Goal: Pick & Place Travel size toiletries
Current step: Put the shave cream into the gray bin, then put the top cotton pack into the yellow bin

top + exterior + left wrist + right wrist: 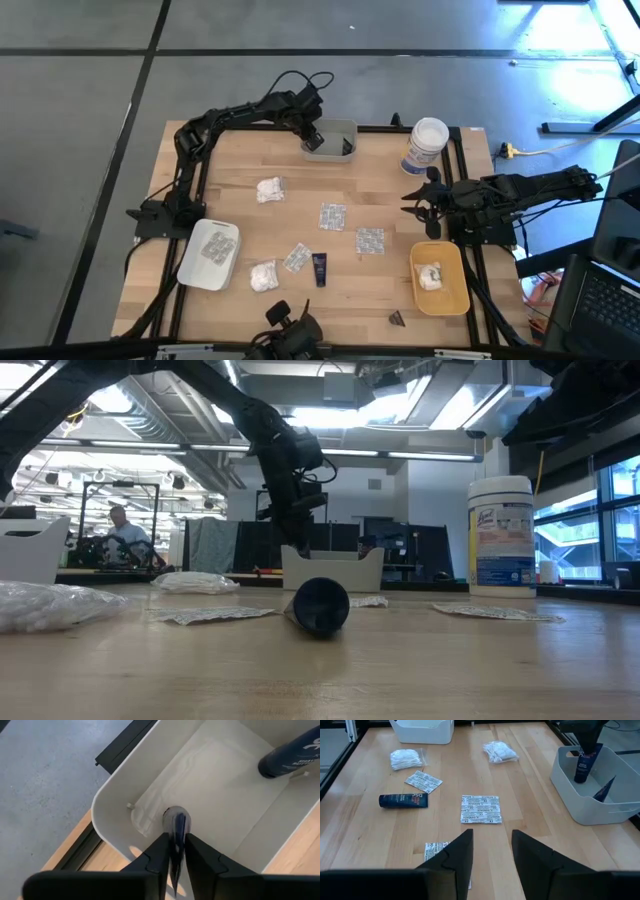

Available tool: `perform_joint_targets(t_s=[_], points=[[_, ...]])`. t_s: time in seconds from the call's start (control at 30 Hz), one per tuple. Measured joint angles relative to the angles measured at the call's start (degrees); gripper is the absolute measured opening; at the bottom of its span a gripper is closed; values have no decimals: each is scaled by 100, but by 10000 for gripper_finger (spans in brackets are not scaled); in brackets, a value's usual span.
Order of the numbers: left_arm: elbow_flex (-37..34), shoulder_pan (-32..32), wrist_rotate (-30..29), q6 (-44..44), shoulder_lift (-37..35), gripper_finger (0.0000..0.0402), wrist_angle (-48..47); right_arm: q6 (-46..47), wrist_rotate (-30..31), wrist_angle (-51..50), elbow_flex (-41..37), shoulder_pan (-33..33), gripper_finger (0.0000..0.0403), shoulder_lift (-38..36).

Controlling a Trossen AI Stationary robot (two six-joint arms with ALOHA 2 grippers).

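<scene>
My left gripper [176, 837] hangs over the grey tray [338, 152] at the table's far edge, shut on a small dark tube [582, 764]. A second dark tube [605, 788] leans inside that tray. Flat on the wood lie silvery bandage packets [332, 215] [369, 240] [296, 257], white puffy bundles [270, 189] [263, 276], another dark tube [320, 268] and a tiny dark cone [397, 318]. My right gripper [492, 850] waits open at the table's right side, with nothing between its fingers. My left gripper pinches the tube's flat body [176, 827] between its two fingers, which come steeply from above. The tube hangs upright below them, its round cap end [175, 815] down inside the grey tray. Whether the cap touches the tray's floor I cannot tell.
A tall white jar with a blue label [427, 145] stands at the far right. A yellow tray [447, 300] at the near right holds a white bundle. A white tray [195, 270] at the near left holds bandage packets. Black rails frame the table.
</scene>
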Motion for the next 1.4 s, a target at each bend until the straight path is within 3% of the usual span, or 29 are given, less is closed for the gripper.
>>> perform_joint_targets(t_s=[0.43, 0.73, 1.0, 1.4], points=[[0, 0, 0, 262, -27, 88, 23, 0, 1, 0, 0, 2, 121, 1], [0, 0, 3, 368, -421, 108, -129, 0, 2, 0, 0, 0, 112, 0], [4, -82, 7, 505, -706, 109, -825, 0, 0, 0, 0, 0, 107, 1], [7, -425, 7, 643, -776, 103, -1986, 0, 1, 0, 0, 1, 133, 2]])
